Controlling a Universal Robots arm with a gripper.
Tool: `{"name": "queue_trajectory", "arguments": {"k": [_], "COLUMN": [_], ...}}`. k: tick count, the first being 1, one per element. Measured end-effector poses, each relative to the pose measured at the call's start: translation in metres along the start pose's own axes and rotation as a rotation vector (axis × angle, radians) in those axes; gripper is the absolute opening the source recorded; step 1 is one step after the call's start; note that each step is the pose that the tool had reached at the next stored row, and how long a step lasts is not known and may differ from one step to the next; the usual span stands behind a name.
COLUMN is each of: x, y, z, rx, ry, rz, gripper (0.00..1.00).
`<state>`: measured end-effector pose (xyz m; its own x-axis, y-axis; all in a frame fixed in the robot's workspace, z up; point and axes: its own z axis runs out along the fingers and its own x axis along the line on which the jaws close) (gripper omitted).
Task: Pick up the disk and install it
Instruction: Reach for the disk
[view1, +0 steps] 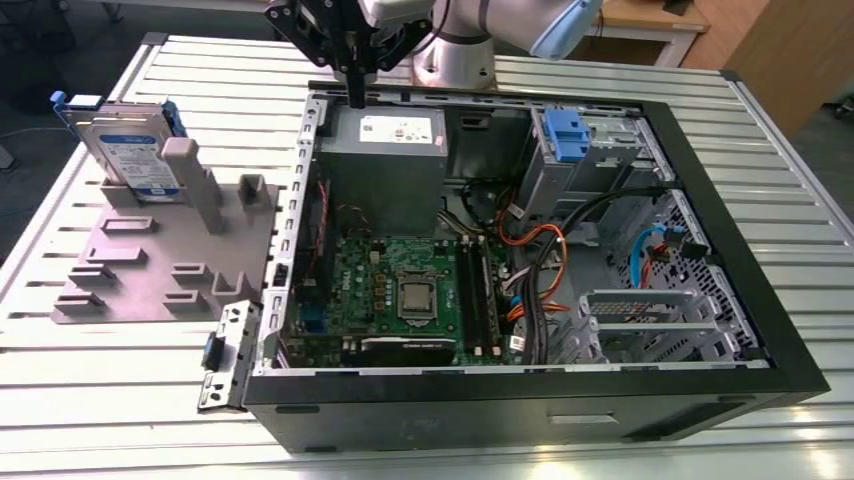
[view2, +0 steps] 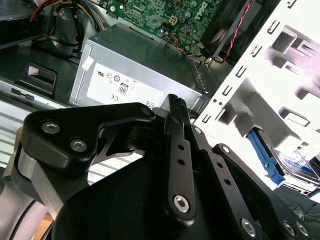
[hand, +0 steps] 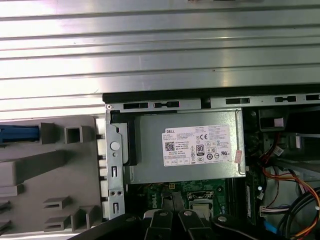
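Observation:
The disk stands upright in a slot at the far end of a grey holder, on the exterior view's left; it is silver with a white-and-blue label and blue rails. Its blue rail also shows in the second wrist view and in the first wrist view. My gripper hangs over the far rim of the open computer case, to the right of the disk and apart from it. The black fingers lie together, shut on nothing.
Below the gripper lies the grey power supply with a white label. A metal drive cage with a blue latch sits at the case's far right. The motherboard and cables occupy the middle. The table is ribbed metal.

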<state>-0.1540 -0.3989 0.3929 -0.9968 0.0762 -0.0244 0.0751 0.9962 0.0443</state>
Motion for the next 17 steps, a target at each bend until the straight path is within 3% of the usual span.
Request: {"name": "queue_trajectory", "arguments": {"k": [17], "x": [0.0059], "y": [-0.0005], "z": [0.0000], "rx": [0.0000], "ry": [0.0000], "rz": [0.000], "gripper": [0.11]}}
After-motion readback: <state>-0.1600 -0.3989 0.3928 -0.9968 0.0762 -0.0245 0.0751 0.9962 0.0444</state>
